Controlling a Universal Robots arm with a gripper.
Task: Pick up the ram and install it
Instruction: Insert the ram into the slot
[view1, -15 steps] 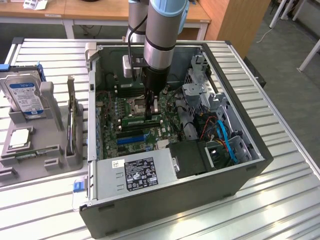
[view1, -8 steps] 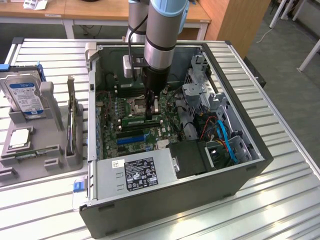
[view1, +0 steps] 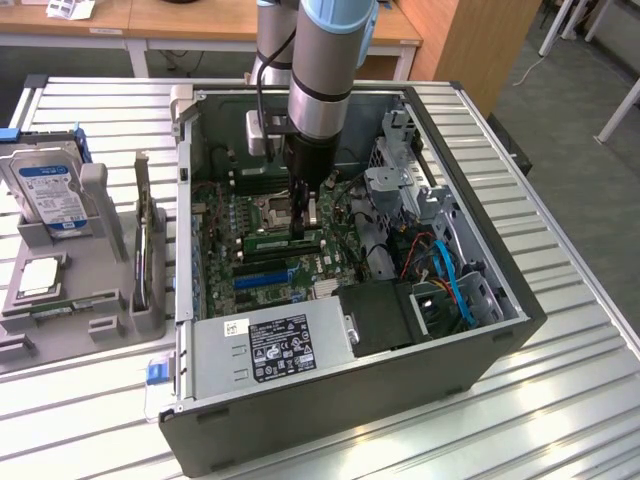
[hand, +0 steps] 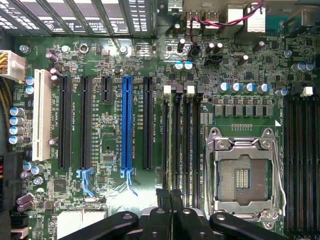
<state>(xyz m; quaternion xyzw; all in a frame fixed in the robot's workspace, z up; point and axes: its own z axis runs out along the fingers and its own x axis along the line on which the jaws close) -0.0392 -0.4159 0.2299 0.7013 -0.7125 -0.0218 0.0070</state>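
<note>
Ram (view1: 278, 243) stands on edge on the motherboard (view1: 222, 228) mid-frame, pinched by the end effector (view1: 300, 231); processor socket (view1: 274, 208) just beside, power supply (view1: 270, 345) lower down.

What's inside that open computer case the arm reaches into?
A green motherboard with an empty processor socket, a blue slot and black memory slots, plus a power supply at one edge. The gripper covers part of the memory slots, so what lies there is hidden.
</note>
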